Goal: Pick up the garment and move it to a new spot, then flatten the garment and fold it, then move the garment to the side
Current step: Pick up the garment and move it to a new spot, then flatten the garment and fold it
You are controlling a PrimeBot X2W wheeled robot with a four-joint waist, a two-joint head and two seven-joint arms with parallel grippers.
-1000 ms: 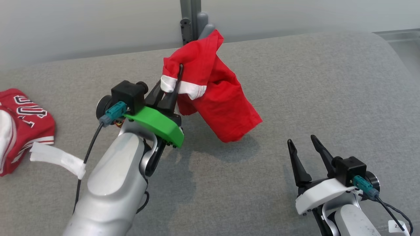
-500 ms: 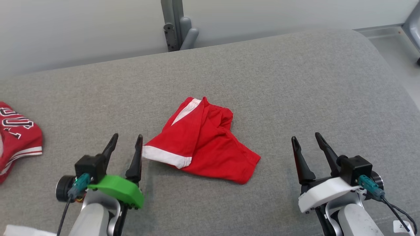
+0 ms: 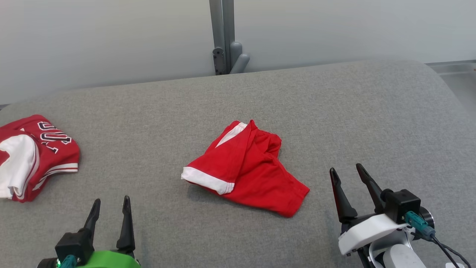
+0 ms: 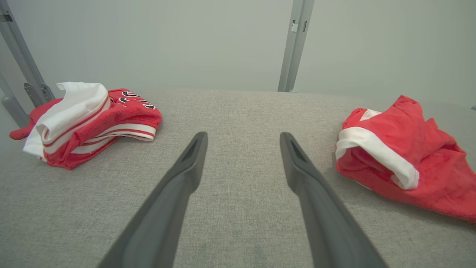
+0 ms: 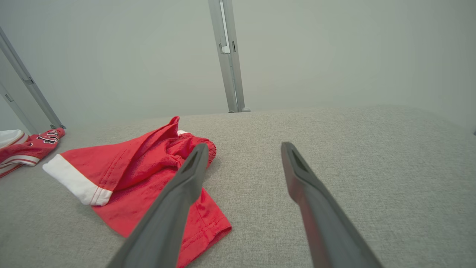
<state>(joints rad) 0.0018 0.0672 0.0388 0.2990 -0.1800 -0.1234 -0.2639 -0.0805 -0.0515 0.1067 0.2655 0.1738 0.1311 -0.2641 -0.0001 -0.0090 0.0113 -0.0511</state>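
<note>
The garment (image 3: 247, 167) is a pair of red shorts with white hem bands, lying crumpled in the middle of the grey padded table (image 3: 334, 111). It also appears at the right of the left wrist view as the garment (image 4: 405, 156) and at the left of the right wrist view as the garment (image 5: 141, 175). My left gripper (image 3: 111, 205) stands open near the front left, apart from the cloth, with nothing between its fingers (image 4: 186, 175). At the front right my right gripper (image 3: 346, 170) is open and empty, just right of the shorts.
A folded red and white jersey (image 3: 33, 156) with black lettering lies at the table's left end, seen too as the jersey (image 4: 89, 119). A grey metal post (image 3: 223, 37) rises behind the table against a pale wall. The table's right end curves down.
The left gripper has let go of the shorts, which dropped from the air onto the table. It opened and drew back to the front left. The head camera has shifted.
</note>
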